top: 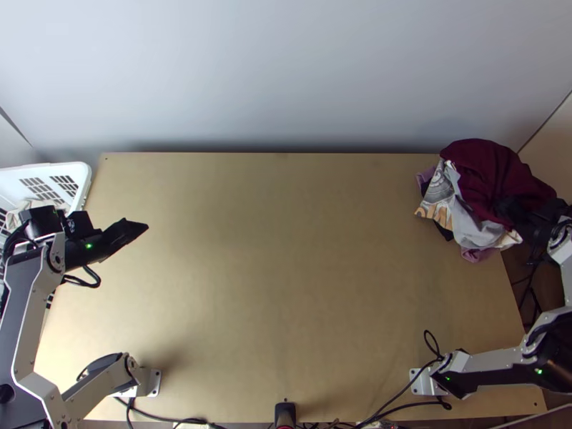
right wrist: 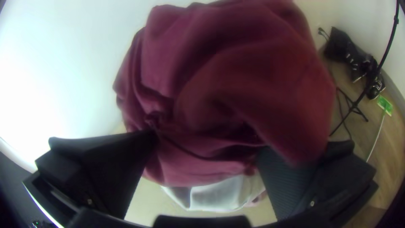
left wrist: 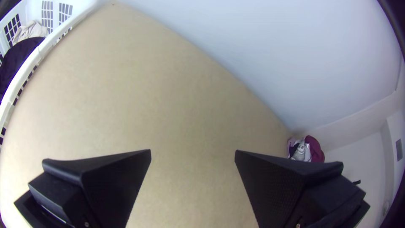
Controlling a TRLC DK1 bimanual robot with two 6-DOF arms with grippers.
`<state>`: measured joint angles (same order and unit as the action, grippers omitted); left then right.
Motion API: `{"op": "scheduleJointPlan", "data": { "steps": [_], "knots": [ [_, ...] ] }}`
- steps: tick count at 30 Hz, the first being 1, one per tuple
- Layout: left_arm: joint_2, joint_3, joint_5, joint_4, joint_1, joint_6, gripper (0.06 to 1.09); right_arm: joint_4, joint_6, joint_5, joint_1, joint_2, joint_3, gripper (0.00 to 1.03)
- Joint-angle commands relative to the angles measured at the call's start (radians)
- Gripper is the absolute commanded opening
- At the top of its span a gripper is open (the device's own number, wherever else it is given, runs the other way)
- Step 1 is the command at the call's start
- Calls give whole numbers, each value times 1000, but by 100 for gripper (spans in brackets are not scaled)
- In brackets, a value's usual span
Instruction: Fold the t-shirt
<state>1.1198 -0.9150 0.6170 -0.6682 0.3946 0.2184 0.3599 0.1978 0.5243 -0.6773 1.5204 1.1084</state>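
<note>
Clothes (top: 465, 227) lie bunched up at the far right corner of the table (top: 286, 250) — a red one (top: 482, 168) on top, the right claw (top: 509, 207) wide open against it — and the left claw (top: 136, 227), open too, is over the left side.

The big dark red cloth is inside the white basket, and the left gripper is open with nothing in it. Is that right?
Not quite. The top view shows the dark red cloth on the other clothes, not in the white basket. The left gripper is indeed open and empty.
</note>
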Motion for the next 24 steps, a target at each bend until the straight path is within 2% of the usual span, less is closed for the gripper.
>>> {"op": "scheduleJointPlan", "data": {
  "steps": [1,5,13,18,24],
  "knots": [
    [-41,13,1,-8,-3,-2,102,143,-70,40,1,-129,-9,99],
    [-55,15,1,-14,-8,-8,103,237,-116,52,4,-250,-33,99],
    [-98,4,1,-14,-10,-8,103,340,-121,109,25,-526,-88,99],
    [-152,10,-2,-16,-10,-39,103,415,-107,103,160,-687,-140,99],
    [-273,27,-3,-28,-14,-122,103,396,-66,-7,426,-848,-182,98]
  ]
}}
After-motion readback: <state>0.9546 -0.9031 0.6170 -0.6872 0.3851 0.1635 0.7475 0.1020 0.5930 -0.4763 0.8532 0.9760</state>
